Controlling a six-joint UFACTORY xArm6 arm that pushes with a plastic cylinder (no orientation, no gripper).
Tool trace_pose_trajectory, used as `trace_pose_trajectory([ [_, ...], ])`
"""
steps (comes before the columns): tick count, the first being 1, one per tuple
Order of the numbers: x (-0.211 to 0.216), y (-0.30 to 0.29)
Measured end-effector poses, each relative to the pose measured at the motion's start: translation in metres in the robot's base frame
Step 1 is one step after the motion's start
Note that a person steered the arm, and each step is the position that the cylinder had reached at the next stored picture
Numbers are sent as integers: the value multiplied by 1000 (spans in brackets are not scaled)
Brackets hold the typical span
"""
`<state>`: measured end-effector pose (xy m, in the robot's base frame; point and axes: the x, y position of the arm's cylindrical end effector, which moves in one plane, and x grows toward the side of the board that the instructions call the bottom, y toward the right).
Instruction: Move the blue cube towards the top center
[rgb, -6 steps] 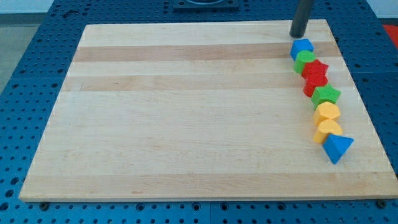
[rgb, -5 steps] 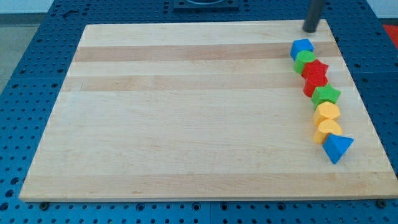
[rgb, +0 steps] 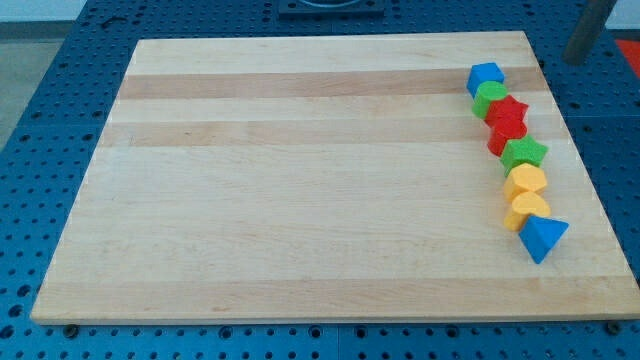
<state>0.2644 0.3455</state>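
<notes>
The blue cube (rgb: 485, 77) sits near the board's top right, at the upper end of a touching column of blocks. Below it come a green block (rgb: 491, 97), a red star (rgb: 508, 110), another red block (rgb: 504, 136), a green star (rgb: 524, 153), two yellow blocks (rgb: 525, 181) (rgb: 526, 209) and a blue triangular block (rgb: 542, 237). My tip (rgb: 576, 60) is off the board's right edge, above and to the right of the blue cube, well apart from it.
The wooden board (rgb: 300, 180) lies on a blue perforated table (rgb: 40, 150). A dark base (rgb: 325, 8) shows at the view's top centre.
My tip has moved right, from just above the blue cube to beyond the board's right edge. No block has moved.
</notes>
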Motion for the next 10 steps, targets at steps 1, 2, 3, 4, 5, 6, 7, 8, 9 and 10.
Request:
trace_pose_trajectory([
  [1,19,0],
  [2,40,-8],
  [3,57,-39],
  [4,54,-85],
  [5,46,-120],
  [6,45,-157],
  [7,45,-201],
  [8,44,-240],
  [9,43,-284],
  [10,40,-326],
])
